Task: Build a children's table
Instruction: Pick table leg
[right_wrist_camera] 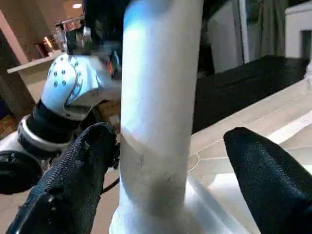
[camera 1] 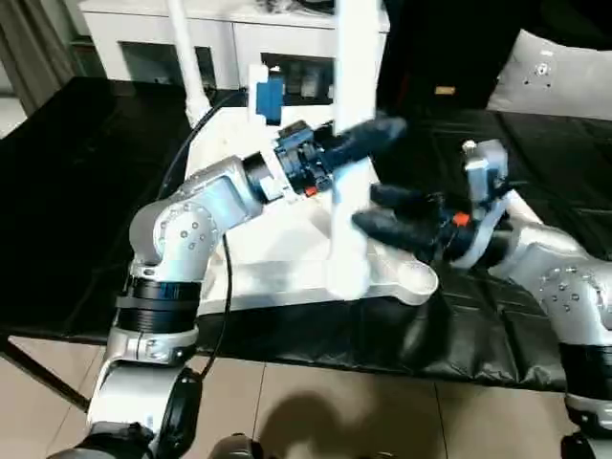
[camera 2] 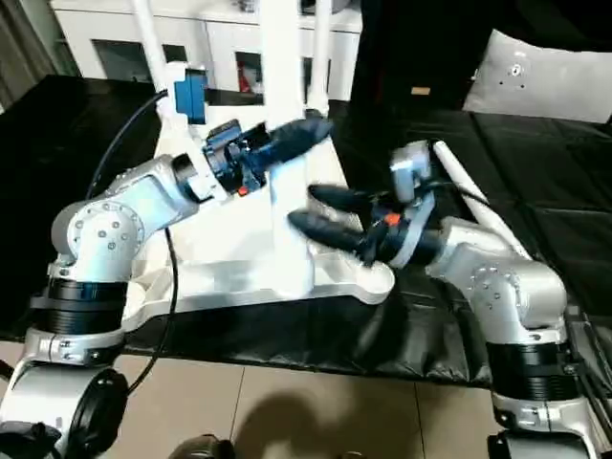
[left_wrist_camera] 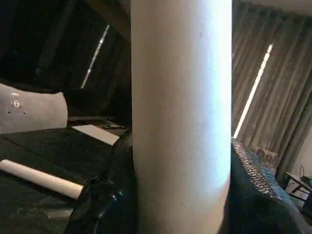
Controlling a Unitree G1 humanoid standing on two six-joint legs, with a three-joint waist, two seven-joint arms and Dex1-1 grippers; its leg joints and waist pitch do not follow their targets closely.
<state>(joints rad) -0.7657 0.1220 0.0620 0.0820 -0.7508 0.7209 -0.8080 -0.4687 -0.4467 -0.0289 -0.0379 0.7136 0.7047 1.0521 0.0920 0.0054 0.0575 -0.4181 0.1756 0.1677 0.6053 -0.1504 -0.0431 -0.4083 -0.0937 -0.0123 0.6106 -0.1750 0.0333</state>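
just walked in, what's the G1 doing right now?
It's building a white children's table. The tabletop lies upside down on a black-covered surface, and a leg stands upright in the near corner socket. The left gripper is closed around that leg. The right gripper sits lower on the same leg, fingers spread on either side and not gripping. Other legs stand at the far corners, and a loose leg lies on the surface to the right.

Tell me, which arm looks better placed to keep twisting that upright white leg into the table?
Probably the left. The left gripper is shut on the leg, fingers hugging both sides. The right gripper stands open lower down, its fingers apart from the leg.
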